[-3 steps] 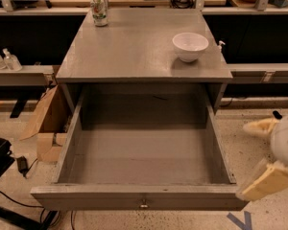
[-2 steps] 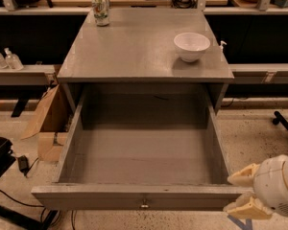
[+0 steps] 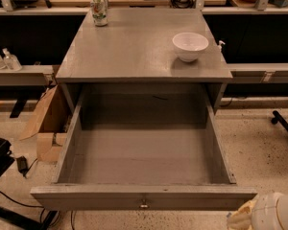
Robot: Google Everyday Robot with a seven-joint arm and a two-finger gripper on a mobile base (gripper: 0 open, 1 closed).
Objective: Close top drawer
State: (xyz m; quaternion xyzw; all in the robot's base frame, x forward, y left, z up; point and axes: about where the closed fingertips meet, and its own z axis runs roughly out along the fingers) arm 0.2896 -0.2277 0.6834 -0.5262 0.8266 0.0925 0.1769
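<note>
Where the lower right corner cuts it off, the gripper (image 3: 243,218) sits low, just beside the right front end of the top drawer (image 3: 144,197); it is closed. Drawer pulled far out of the bench (image 3: 134,49), knob (image 3: 143,205) at front centre. Bench top: white bowl (image 3: 190,45) right, can (image 3: 99,10) rear left.

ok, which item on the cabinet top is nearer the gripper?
The white bowl, at the right. The can stands back left, farther off. The gripper is at bottom right, by the front corner of the open drawer.
</note>
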